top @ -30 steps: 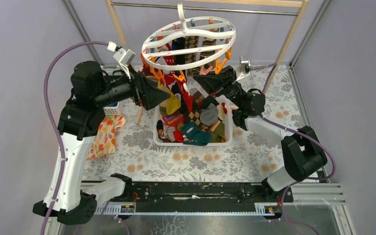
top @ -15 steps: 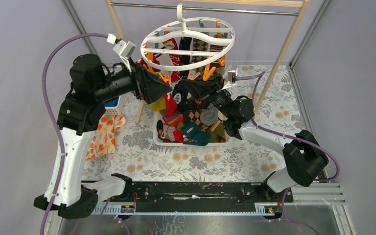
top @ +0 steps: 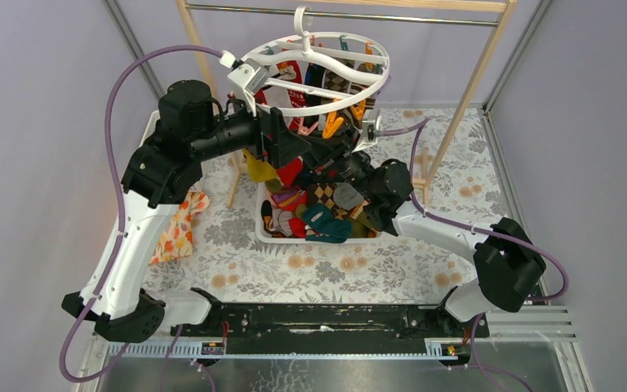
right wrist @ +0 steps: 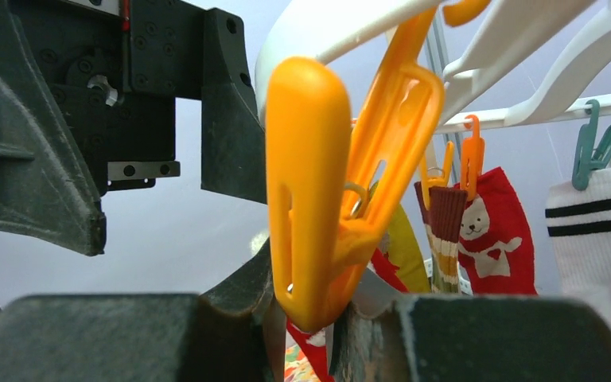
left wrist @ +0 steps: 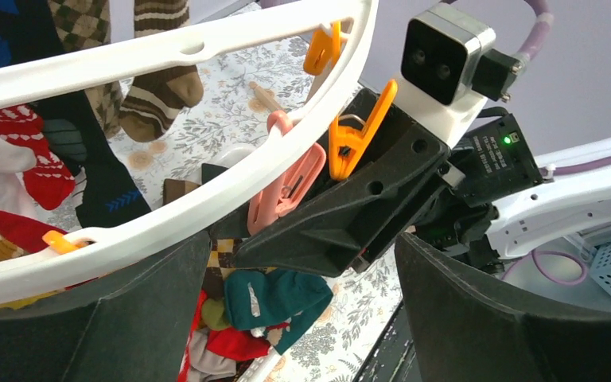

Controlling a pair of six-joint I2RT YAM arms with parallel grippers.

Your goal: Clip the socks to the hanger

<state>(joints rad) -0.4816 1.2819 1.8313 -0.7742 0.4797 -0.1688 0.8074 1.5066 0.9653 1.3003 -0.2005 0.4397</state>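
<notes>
Hanger (top: 301, 26) hooked on the metal rod (top: 476, 77), ring tilted, hanging over a white basket (top: 294, 240) on the flower-print counter (top: 229, 253). Socks (top: 326, 219) heaped in the basket, several more clipped under the ring. Left gripper (top: 287, 145) and right gripper (top: 332, 153) sit nose to nose just under the ring's near rim, above the back of the basket. Orange-flowered cloth (top: 175, 229) lies on the counter left of the basket, apart from it. Left wrist view: left jaws spread wide, nothing between them in contact. The white ring crosses above the left one, and the right gripper's black body and camera fill the gap beyond. A pink clip (left wrist: 286, 187) and an orange clip (left wrist: 356, 135) dangle from the rim against that black body. A brown striped sock (left wrist: 155, 87) and a red knit sock (left wrist: 28, 151) hang further back. Right wrist view: right jaws drawn in to a narrow slot. The orange clip's lower end is lodged in the slot, with a scrap of red fabric just beneath. Whether the jaws actually press on either, I cannot tell. Behind hang a red sock with a white face (right wrist: 489, 239) and a white sock with black stripes (right wrist: 593, 231), the latter on a teal clip (right wrist: 593, 155).
</notes>
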